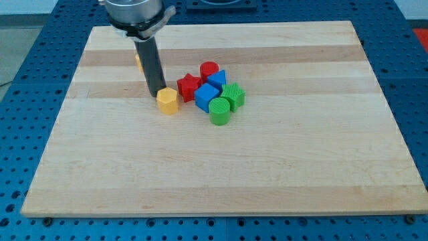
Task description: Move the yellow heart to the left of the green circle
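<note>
Blue pegboard flooring surrounds a pale wooden bench that carries every block. No claw shows, so its state cannot be told; the arm ends in a dark rod coming down from the view's top. With the green circle as landmark: the rod's tip sits well to the view's left of it and slightly higher, just beside or touching the upper left edge of a yellow hexagonal block. A second yellow piece peeks out behind the rod, farther up and left. Touching the circle on its upper right is a green ribbed block. Just above-left of the circle lies a blue block, another blue block above it. A red star stands left of the blue blocks, and a red cylinder stands higher still.
</note>
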